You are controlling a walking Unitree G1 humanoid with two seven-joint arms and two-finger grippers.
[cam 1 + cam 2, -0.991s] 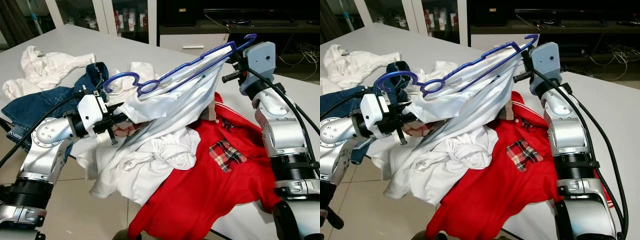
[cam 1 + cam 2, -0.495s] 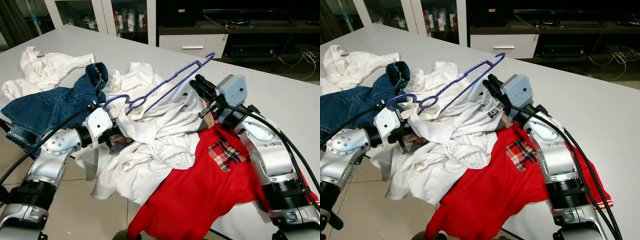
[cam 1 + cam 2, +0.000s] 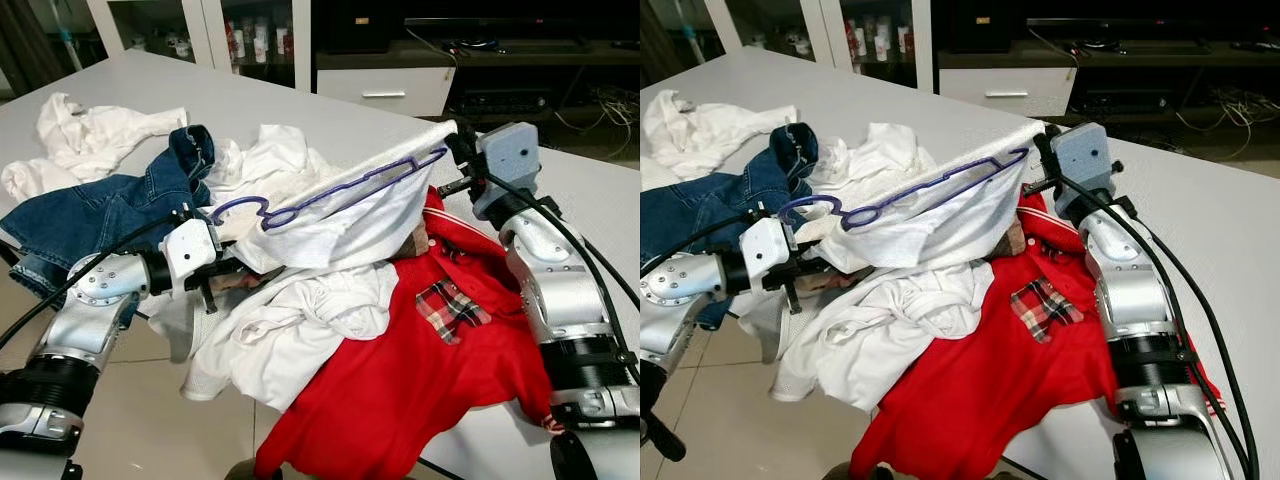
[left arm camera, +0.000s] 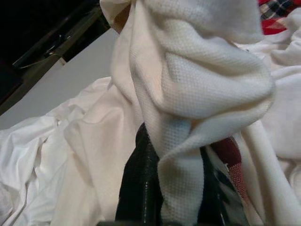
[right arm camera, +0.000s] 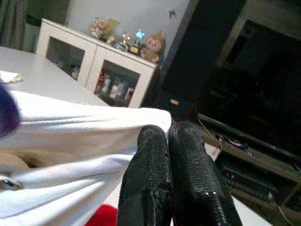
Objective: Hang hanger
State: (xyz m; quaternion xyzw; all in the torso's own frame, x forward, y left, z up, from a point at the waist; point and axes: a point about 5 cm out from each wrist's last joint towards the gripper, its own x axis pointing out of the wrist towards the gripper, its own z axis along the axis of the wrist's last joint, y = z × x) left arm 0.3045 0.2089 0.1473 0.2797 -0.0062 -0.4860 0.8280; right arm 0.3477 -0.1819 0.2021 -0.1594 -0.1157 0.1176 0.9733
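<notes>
The pale surface (image 3: pixel 330 110) carries a heap of clothes along its near edge, while its far side and right-hand part lie bare and open. In the heap, a red garment (image 3: pixel 400 370) with one plaid patch drapes over the near edge toward the floor; one pair of blue jeans (image 3: pixel 90 215) lies at the left edge; a crumpled white garment (image 3: pixel 95 135) sits toward the far left corner, and more white clothing (image 3: pixel 290 330) is bunched in the middle. Stretched above the heap is a white shirt (image 3: pixel 340 215), held taut between the two grippers. One blue hanger (image 3: pixel 330 190) lies along the shirt's upper edge, its long axis running from lower left to upper right, its curved hook end pointing left toward the jeans and its far tip near the right gripper. The right gripper (image 5: pixel 167 141), raised over the middle of the surface, has its fingers (image 5: pixel 190 155) pressed together on the shirt's corner. The left gripper (image 4: pixel 164 155), low at the near edge, pinches a fold of the white shirt between its fingers (image 4: pixel 138 183).
</notes>
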